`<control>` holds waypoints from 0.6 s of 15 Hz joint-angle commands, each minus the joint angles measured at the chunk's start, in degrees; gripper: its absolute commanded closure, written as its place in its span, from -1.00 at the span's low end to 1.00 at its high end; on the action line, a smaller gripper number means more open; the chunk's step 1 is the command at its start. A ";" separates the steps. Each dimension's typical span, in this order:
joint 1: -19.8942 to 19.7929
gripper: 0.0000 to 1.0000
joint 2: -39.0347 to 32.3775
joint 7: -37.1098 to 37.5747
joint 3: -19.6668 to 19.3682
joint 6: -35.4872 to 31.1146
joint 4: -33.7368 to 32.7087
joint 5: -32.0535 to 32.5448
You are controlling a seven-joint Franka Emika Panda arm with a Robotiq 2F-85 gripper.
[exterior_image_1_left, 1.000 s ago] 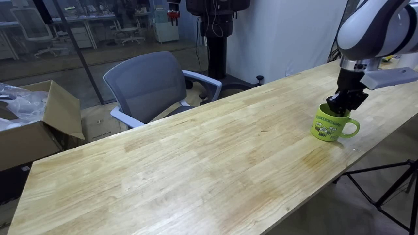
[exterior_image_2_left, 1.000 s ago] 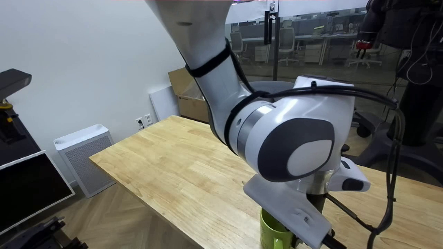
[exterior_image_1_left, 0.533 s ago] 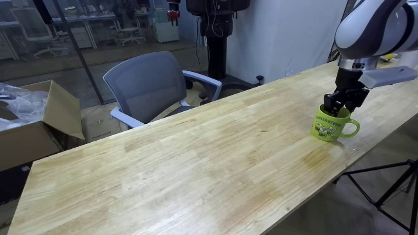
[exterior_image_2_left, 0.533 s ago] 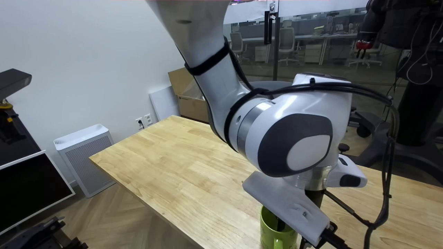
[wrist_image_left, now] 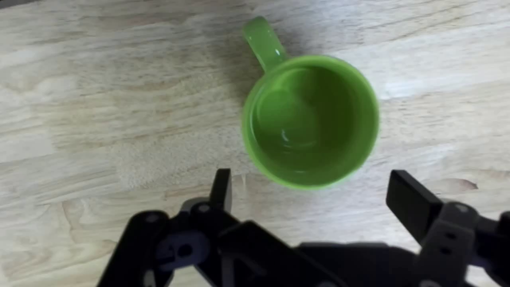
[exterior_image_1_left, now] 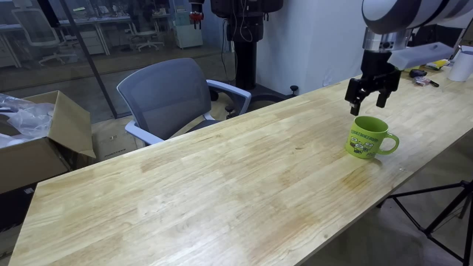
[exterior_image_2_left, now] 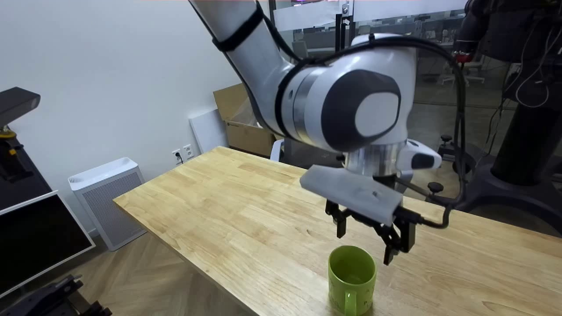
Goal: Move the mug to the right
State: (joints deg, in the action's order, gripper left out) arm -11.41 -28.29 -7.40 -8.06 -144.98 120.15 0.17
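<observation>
The lime-green mug (exterior_image_1_left: 364,144) stands upright on the wooden table, with cartoon faces and lettering on its side. Its handle points toward the nearer table edge in both exterior views. From above, the wrist view looks into the mug (wrist_image_left: 310,123), which appears to hold nothing. My gripper (exterior_image_1_left: 367,106) hovers above the mug, its black fingertips apart and clear of the rim. In an exterior view the gripper (exterior_image_2_left: 365,246) hangs above and behind the mug (exterior_image_2_left: 362,292). Nothing sits between the fingers (wrist_image_left: 414,203) in the wrist view.
The wooden table (exterior_image_1_left: 221,192) has its long near edge close to the mug's handle side. Small items (exterior_image_1_left: 423,81) and a white container (exterior_image_1_left: 460,66) stand farther back. A grey chair (exterior_image_1_left: 166,96) is beyond the far edge; a tripod (exterior_image_1_left: 430,232) stands below the near edge.
My gripper was down in the mug with its fingers close together. It has opened and risen clear above it. The mug has shifted slightly left in an exterior view.
</observation>
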 commanded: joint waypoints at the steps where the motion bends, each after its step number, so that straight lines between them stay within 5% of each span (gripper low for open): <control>1: 2.84 -1.00 5.37 3.21 0.12 7.06 -1.92 1.56; 5: 5.37 -1.00 9.14 3.02 1.59 14.70 -3.28 1.97; 9: 5.03 -1.00 9.02 1.31 2.09 13.61 -2.83 1.12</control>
State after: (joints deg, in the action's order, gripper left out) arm -5.86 -19.28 -6.26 -6.50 -131.55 117.44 1.05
